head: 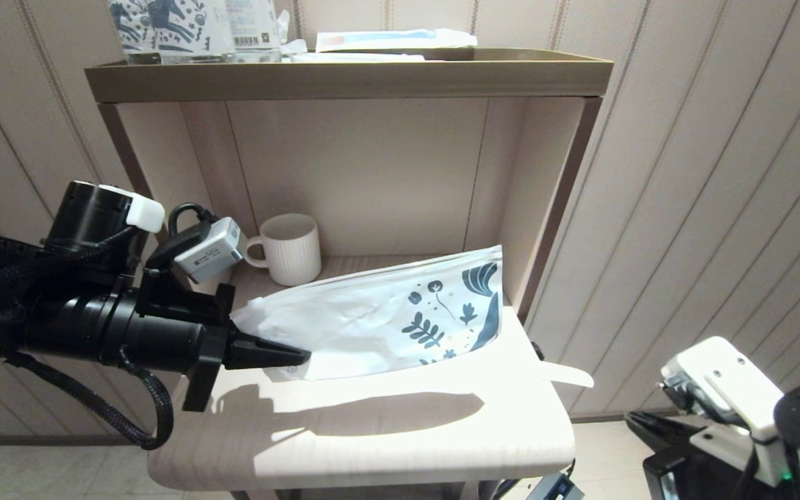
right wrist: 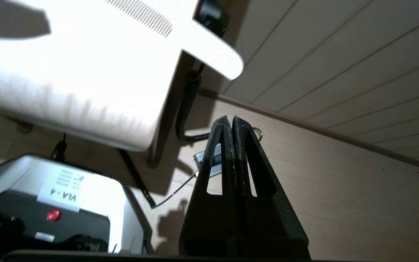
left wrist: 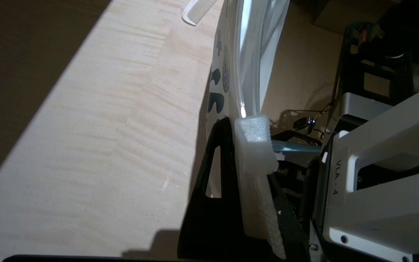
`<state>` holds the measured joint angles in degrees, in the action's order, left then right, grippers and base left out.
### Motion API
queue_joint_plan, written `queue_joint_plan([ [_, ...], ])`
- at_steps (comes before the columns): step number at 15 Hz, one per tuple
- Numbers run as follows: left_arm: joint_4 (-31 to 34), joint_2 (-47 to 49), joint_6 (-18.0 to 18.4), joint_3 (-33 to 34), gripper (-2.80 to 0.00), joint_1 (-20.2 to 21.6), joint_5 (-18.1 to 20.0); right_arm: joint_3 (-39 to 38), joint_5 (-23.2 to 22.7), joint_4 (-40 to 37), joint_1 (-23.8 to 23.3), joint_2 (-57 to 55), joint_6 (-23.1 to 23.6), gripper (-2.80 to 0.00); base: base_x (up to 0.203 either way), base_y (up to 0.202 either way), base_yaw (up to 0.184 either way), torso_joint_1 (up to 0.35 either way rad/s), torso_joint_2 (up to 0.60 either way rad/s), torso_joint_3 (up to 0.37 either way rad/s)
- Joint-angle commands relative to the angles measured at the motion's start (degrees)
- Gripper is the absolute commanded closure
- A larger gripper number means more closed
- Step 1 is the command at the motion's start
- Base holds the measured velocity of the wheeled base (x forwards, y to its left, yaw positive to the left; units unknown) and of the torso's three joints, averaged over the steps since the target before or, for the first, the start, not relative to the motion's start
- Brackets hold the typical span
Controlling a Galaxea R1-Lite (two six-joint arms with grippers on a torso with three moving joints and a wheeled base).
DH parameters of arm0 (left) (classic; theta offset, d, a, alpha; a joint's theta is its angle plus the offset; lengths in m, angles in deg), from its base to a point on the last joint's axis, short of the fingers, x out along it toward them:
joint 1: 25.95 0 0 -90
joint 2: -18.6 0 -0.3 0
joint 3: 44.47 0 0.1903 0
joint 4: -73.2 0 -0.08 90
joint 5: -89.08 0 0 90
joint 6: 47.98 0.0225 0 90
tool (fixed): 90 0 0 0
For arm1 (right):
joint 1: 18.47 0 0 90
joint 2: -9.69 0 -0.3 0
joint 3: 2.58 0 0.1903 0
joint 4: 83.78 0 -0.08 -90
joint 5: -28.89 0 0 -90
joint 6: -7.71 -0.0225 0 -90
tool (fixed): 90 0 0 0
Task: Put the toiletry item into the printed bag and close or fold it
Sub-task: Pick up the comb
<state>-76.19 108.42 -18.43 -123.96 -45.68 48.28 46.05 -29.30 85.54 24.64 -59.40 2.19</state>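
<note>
The printed bag (head: 386, 319) is a white pouch with dark blue leaves at its right end. It hangs tilted above the table (head: 372, 444), casting a shadow. My left gripper (head: 303, 357) is shut on the bag's left edge, and the left wrist view shows the pouch (left wrist: 253, 54) pinched edge-on between the fingers (left wrist: 233, 122). The toiletry item (head: 567, 375), a flat cream-white stick with comb teeth (left wrist: 196, 11), lies at the table's right edge, its rounded end (right wrist: 213, 54) sticking out past it. My right gripper (right wrist: 231, 120) is shut and empty, low beside the table at the right (head: 639, 423).
A ribbed white mug (head: 292, 248) stands at the back of the alcove. The alcove's right wall (head: 553, 208) rises just behind the bag. On the top shelf (head: 344, 73) are horse-printed packs (head: 164, 28) and a white-and-blue packet (head: 393, 38).
</note>
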Motion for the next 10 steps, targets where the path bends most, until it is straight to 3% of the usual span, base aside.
queue_joint_plan([
  [1, 0.05, 0.00, 0.16, 0.26, 0.00, -0.25, 0.28, 3.09, -0.08, -1.09, -3.72, 4.65, 2.60, 0.00, 0.000, 0.000, 0.000, 0.000, 0.00, 0.000],
  [10, -0.12, 0.79, 0.24, 1.01, 0.00, -2.59, -1.65, 7.91, -1.40, -1.43, -6.59, 5.71, 3.49, 0.00, 0.000, 0.000, 0.000, 0.000, 0.00, 0.000],
])
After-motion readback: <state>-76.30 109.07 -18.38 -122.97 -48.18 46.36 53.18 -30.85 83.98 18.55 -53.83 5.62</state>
